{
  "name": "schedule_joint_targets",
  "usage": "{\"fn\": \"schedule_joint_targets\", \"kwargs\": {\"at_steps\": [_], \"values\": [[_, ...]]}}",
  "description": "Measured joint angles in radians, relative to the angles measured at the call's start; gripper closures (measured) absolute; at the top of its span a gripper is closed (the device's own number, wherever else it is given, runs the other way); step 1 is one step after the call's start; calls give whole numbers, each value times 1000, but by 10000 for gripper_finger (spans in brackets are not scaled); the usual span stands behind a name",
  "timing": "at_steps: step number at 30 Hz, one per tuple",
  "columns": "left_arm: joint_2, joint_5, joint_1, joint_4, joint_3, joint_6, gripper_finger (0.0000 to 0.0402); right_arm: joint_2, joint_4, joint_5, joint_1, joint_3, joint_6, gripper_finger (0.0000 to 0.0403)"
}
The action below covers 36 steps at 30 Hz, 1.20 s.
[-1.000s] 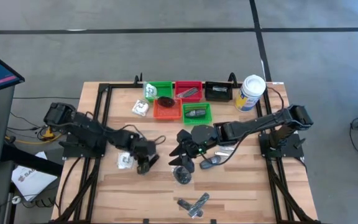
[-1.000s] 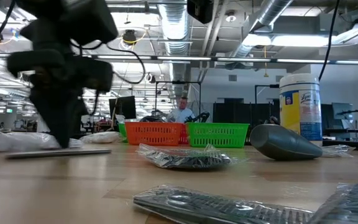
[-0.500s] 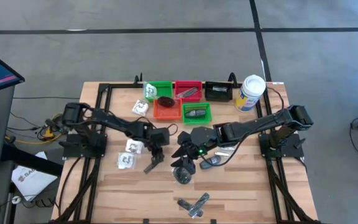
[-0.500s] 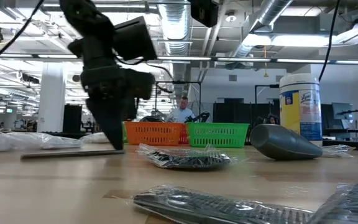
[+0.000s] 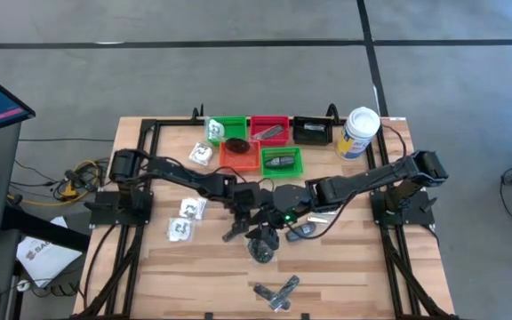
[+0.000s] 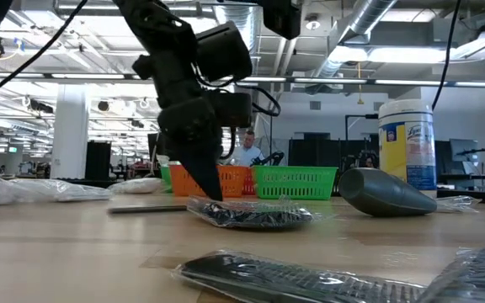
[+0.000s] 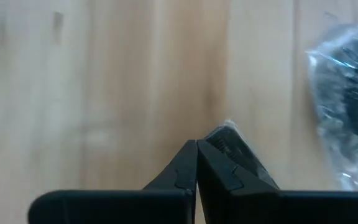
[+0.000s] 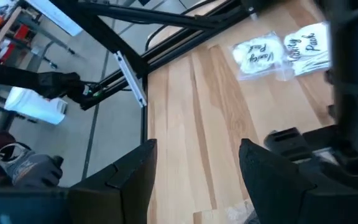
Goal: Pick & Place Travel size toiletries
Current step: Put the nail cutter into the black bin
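- Two clear packets [image 5: 185, 219] w/ white contents lie on the table's left: light, crinkly; grab mid-body.
- Your left gripper [image 5: 235, 233] is pinched tight on a slim silvery sachet [image 7: 232, 149], low over mid-table: thin, slippery.
- Right gripper [image 5: 258, 216] stands wide, empty, above the black piece in plastic [image 5: 263, 250].

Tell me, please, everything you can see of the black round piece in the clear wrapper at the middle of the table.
The black piece is a flat, dark, round thing sealed in crinkly clear plastic, lying flat on the bare wood of the table near its middle. In the low view the left hand, shut, points down at its wrapper's far edge; contact cannot be told. The right hand hangs open above it.
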Motion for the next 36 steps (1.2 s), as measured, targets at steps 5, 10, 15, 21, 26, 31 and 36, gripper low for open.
{"fn": "schedule_joint_targets", "kwargs": {"at_steps": [5, 10, 15, 21, 26, 31, 36], "values": [[-1, 1, 26, 3, 1, 44, 401, 0, -14, 19, 10, 0, 11, 184], [-48, -1, 16, -8, -4, 62, 401, -1, -40, 18, 13, 0, 11, 184], [-136, -57, -22, -2, -16, 56, 401, -6, -68, 19, 13, 0, 11, 184], [-258, -69, -74, 2, -63, -36, 401, -6, -151, 18, 12, 0, 4, 184], [-314, -79, -129, 1, -139, -133, 401, -6, -187, 19, 12, 0, -1, 184], [-332, -95, -194, 6, -220, -241, 401, -6, -202, 18, 4, 0, -12, 184], [-330, -106, -261, 24, -274, -340, 401, -6, -208, 19, 3, 0, -27, 184]]}}
